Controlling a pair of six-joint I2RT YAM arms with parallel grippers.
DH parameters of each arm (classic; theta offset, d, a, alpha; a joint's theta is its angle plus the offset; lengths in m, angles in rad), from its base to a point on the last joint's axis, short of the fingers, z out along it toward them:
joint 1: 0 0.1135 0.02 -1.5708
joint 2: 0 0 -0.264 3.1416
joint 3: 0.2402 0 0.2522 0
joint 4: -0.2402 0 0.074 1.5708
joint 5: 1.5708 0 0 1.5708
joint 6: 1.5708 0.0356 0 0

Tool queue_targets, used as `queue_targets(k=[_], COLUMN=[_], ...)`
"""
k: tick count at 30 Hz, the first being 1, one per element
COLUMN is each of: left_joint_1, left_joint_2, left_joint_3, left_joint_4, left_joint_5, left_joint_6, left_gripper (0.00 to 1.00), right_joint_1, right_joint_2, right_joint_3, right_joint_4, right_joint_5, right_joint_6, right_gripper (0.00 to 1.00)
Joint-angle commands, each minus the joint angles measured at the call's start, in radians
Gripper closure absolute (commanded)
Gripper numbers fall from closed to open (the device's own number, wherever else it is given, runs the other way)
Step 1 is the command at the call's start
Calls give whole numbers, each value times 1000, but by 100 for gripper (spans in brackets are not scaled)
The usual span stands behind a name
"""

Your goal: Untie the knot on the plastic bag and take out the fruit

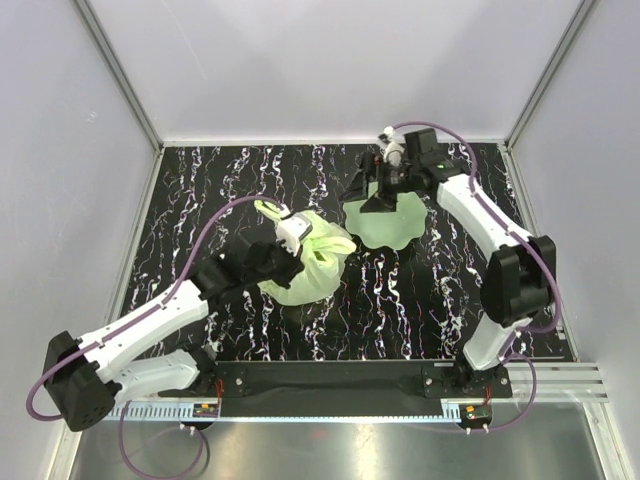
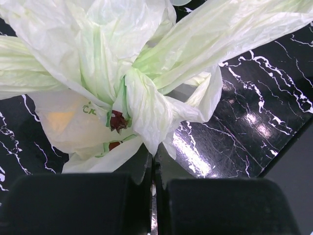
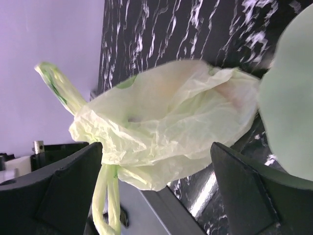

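Note:
The pale yellow-green plastic bag [image 1: 305, 275] lies left of centre on the black marbled table. Its knot [image 2: 142, 100] is a tight twisted bunch, and the long handle ends [image 2: 230, 34] fan out from it. My left gripper [image 2: 154, 156] is shut on a fold of the plastic bag just below the knot. Through the film show a yellow-orange fruit [image 2: 61, 120] and a dark red piece [image 2: 117, 120]. My right gripper [image 1: 378, 195] hovers open over the green dish [image 1: 390, 228], holding nothing. In the right wrist view the bag [image 3: 166, 122] sits just beyond its fingers [image 3: 73, 181].
The wavy-edged green dish [image 3: 288, 112] lies at back centre-right. Pale walls with metal posts close in the table on three sides. The black mounting rail [image 1: 330, 378] runs along the near edge.

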Motion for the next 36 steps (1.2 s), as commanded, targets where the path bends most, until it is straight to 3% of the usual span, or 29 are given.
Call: queue_targets(k=[1,5,12,13,14,15,16,22,27,32,36], left_joint_1=[-3,-3,-3,-3,-3,-3,-3,-3,20,150,239], left_joint_2=[-22,26,24,20,15,13,10,-36,-92,-134,-128], left_joint_3=[-5,8,14,15,15,15,15,8,18,50,69], left_joint_4=[17,17,14,12,9,8,2,-32,-99,-113,-35], left_joint_5=[55,102,26,12,-6,-40,-46,-218,-521,-568,-568], left_joint_6=[46,46,37,38,35,29,28,12,-14,-3,2], left_gripper=[100,100,100,100,100,100,100,100,100,100,100], right_joint_1=[97,215,267,266,267,267,267,261,182,133,122], right_joint_2=[61,113,132,124,119,115,104,44,-57,-138,-169], right_joint_3=[83,137,96,72,61,53,44,27,-89,-179,-206], right_joint_4=[-105,-153,-74,-55,-45,-40,-41,-43,92,172,178], right_joint_5=[-71,-1,-17,-28,-42,-38,-19,146,284,332,367], right_joint_6=[-41,-74,-47,-44,-44,-38,-19,27,194,269,283], right_gripper=[0,0,4,13,46,85,100,100,100,100,100])
